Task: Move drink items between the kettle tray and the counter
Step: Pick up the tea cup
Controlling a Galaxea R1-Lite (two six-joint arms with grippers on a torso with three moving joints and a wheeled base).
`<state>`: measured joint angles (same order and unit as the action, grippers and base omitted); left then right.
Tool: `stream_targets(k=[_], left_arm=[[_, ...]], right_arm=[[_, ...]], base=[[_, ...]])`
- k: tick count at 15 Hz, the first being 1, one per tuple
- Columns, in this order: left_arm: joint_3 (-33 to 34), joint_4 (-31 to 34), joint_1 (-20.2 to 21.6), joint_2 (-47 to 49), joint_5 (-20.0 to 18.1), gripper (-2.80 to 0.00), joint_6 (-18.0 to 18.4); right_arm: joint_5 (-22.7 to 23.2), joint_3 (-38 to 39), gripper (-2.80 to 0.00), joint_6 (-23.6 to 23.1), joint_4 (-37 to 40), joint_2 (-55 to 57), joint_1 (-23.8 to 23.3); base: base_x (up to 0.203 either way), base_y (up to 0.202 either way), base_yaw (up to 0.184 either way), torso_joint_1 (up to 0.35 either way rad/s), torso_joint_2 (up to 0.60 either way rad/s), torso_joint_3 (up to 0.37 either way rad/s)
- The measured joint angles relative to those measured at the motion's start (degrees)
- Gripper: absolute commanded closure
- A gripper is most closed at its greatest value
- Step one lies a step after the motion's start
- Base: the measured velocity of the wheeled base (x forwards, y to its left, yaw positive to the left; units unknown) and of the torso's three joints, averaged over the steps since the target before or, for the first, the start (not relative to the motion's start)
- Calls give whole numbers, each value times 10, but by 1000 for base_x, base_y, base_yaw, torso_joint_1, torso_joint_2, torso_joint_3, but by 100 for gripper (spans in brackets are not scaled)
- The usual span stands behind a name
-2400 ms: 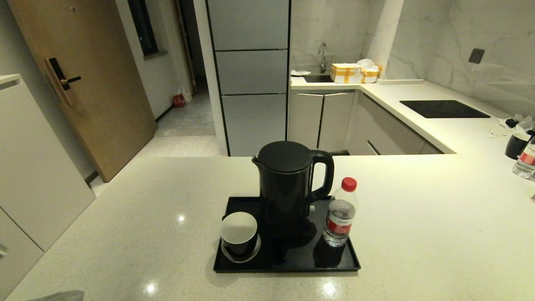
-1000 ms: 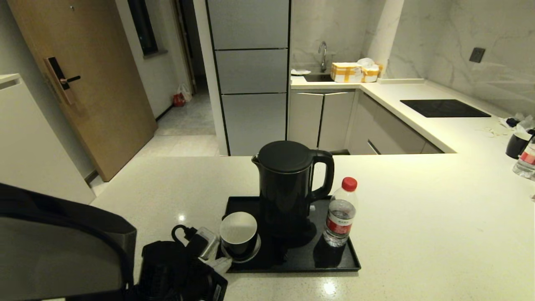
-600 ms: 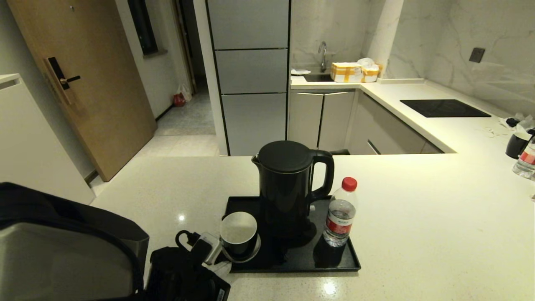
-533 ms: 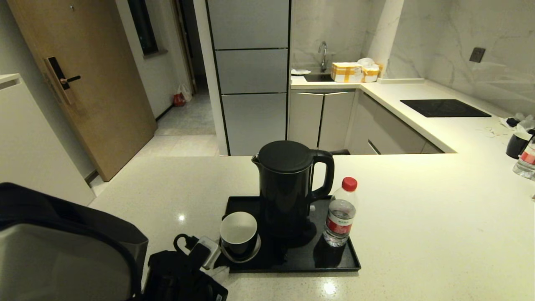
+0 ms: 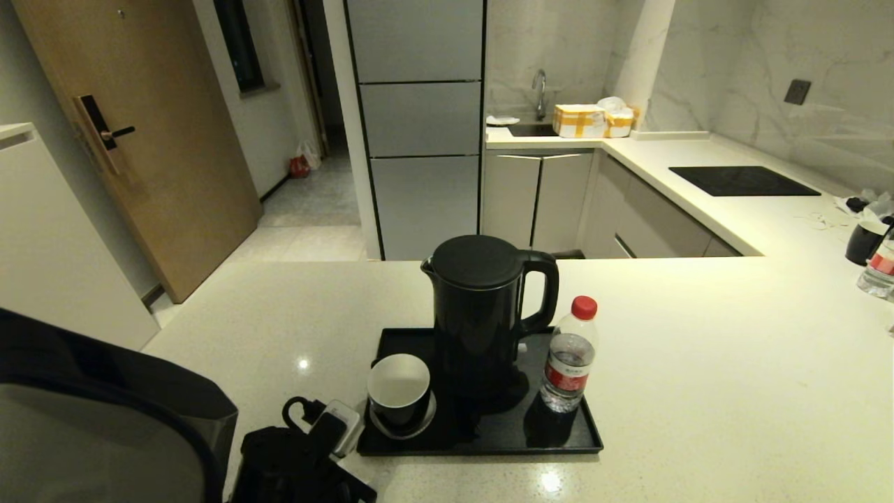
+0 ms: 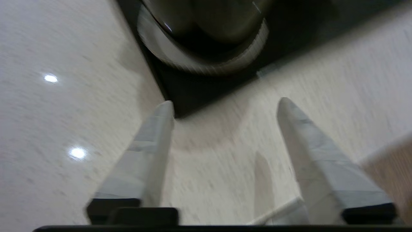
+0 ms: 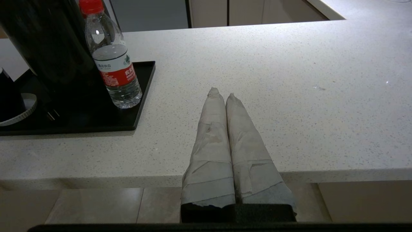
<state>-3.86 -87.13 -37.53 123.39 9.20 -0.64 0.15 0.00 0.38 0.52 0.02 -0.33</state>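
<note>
Black kettle (image 5: 480, 318) upright, handle (image 5: 543, 290) pointing right

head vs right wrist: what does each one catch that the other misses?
Head only: the kettle's lid and handle, the mug's white inside, the left hand by the tray's near-left corner, the hob, the sink, a second mug far right.
Right wrist only: the right hand, fingers shut together, empty, at the counter's near edge, and the floor below that edge.
Both: bottle standing on the tray, and the counter.
</note>
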Motion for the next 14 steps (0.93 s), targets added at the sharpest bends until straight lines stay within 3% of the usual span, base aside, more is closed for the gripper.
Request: stream_targets(k=[3, 7, 14], left_arm=[[-37, 0, 0, 3, 52, -280, -7], [-101, 0, -7, 32, 62, -280, -1], [-132, 0, -19, 65, 63, -280, 1]], right_arm=[[0, 0, 0, 0, 0, 0, 0], [0, 0, 0, 0, 0, 0, 0], [0, 0, 0, 0, 0, 0, 0]], base=[[0, 0, 0, 0, 0, 0], [0, 0, 0, 0, 0, 0], [0, 0, 0, 0, 0, 0]])
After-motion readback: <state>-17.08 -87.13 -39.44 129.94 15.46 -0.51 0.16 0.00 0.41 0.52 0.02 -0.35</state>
